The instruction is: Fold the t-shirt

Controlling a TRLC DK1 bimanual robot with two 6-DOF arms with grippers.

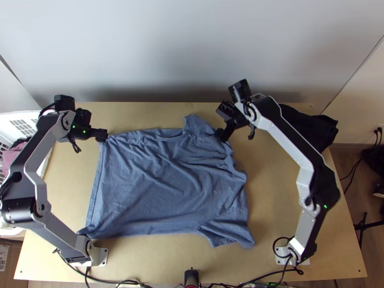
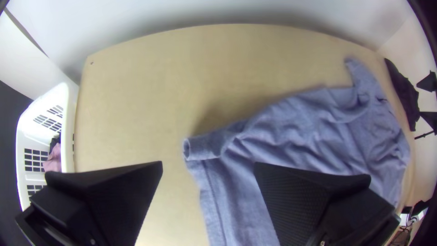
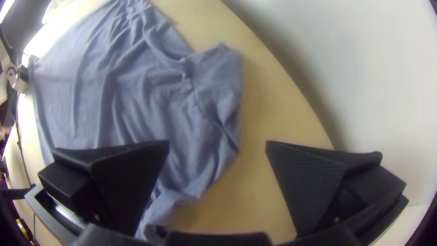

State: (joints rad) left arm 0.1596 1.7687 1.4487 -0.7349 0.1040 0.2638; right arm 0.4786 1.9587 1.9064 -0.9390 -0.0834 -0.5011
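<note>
Top view: left hand (image 1: 89, 139) and right hand (image 1: 235, 134) hang near the t-shirt's (image 1: 168, 192) far edge, both wide open, gripping nothing.

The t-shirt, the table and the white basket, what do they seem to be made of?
T-shirt: probably a cotton or blend knit, matte, with soft, irregular wrinkles.
Table: wood or wood-look board, smooth; its pale, even tan suggests it, but I cannot tell which.
Basket: likely moulded plastic, smooth white, with regular openings through its wall.
</note>
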